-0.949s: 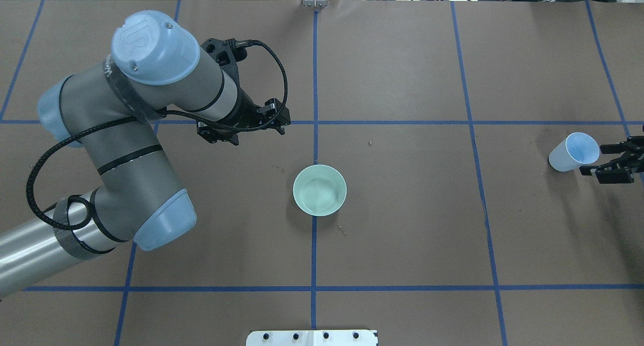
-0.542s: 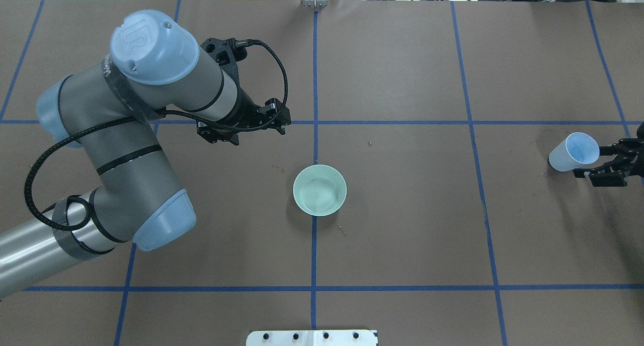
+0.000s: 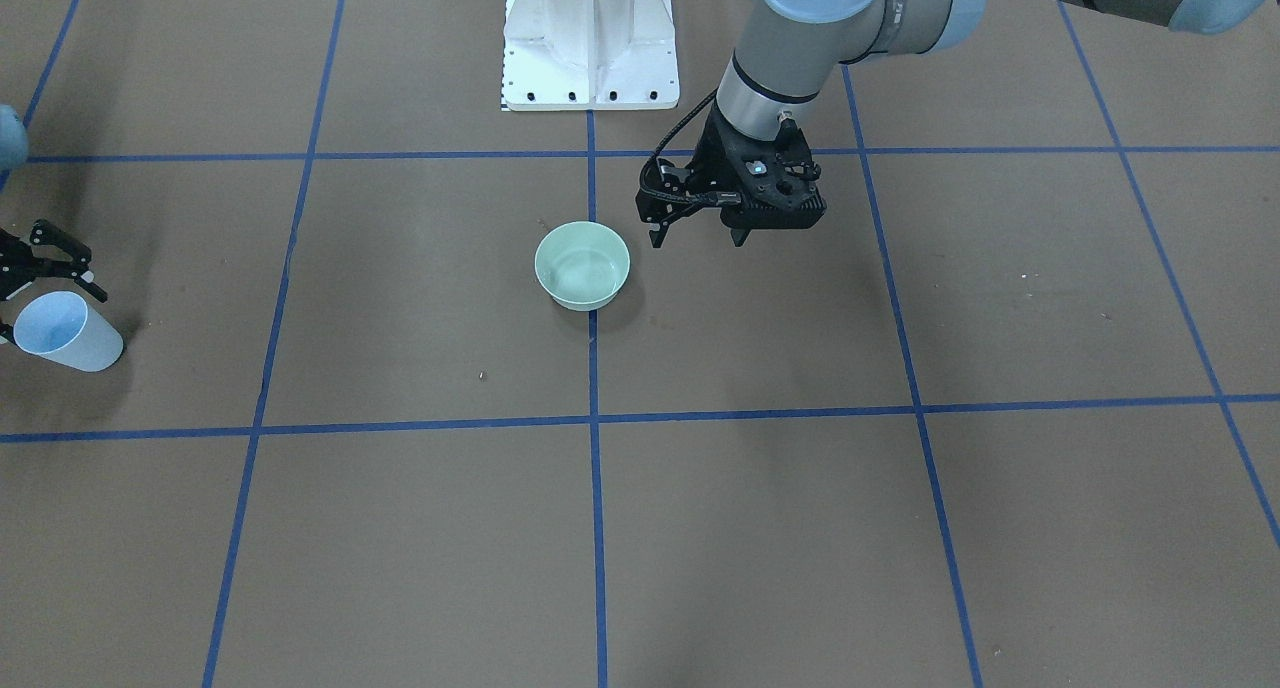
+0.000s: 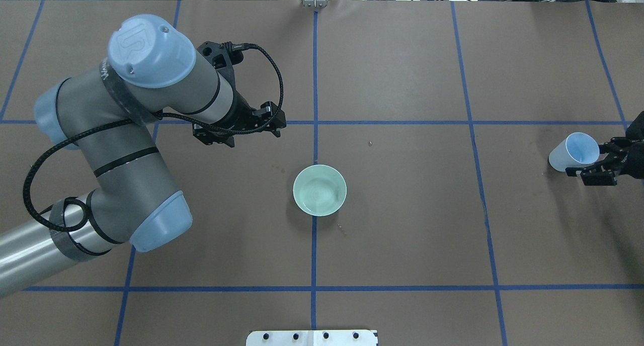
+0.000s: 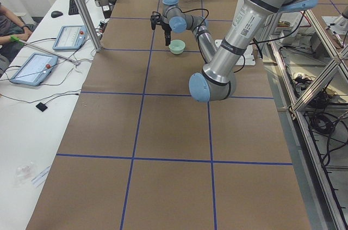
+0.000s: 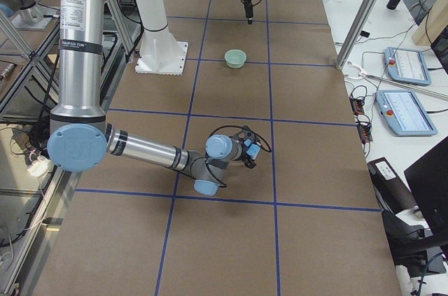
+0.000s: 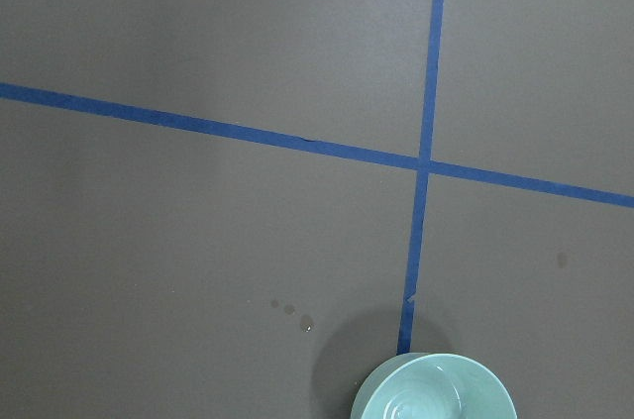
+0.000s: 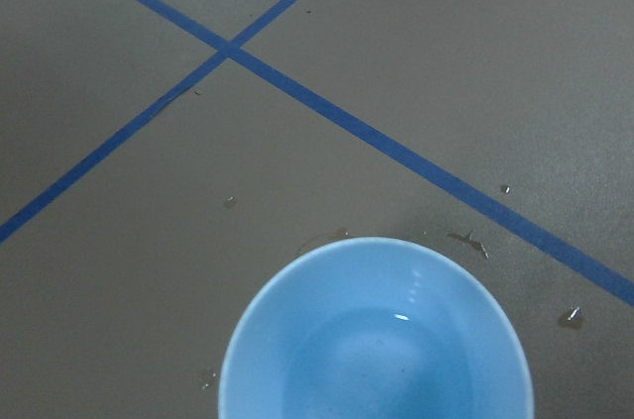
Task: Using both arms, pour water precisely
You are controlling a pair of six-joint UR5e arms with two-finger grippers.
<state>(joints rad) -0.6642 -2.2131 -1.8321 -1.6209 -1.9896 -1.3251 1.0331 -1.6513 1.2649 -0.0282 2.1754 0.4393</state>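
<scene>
A mint-green bowl [image 4: 319,190] stands at the table's middle with a little water [image 4: 318,194] rippling in it. It also shows in the front view [image 3: 582,263] and at the bottom of the left wrist view [image 7: 436,394]. My left gripper [image 4: 241,135] hovers open and empty beyond the bowl and to its left. A light blue cup [image 4: 573,152] stands upright at the far right, with water [image 8: 386,340] in it. My right gripper [image 4: 586,160] is open, its fingers either side of the cup's rim. I cannot tell if they touch it.
Small water drops [image 8: 466,238] lie on the brown paper around the cup, and a few [image 7: 292,310] lie near the bowl. The white pedestal [image 3: 590,38] stands at the robot's side of the table. Blue tape lines cross the table.
My right gripper has moved left, closer over the blue cup. My left arm has drawn back slightly to the left. The bowl and the cup have not moved.
</scene>
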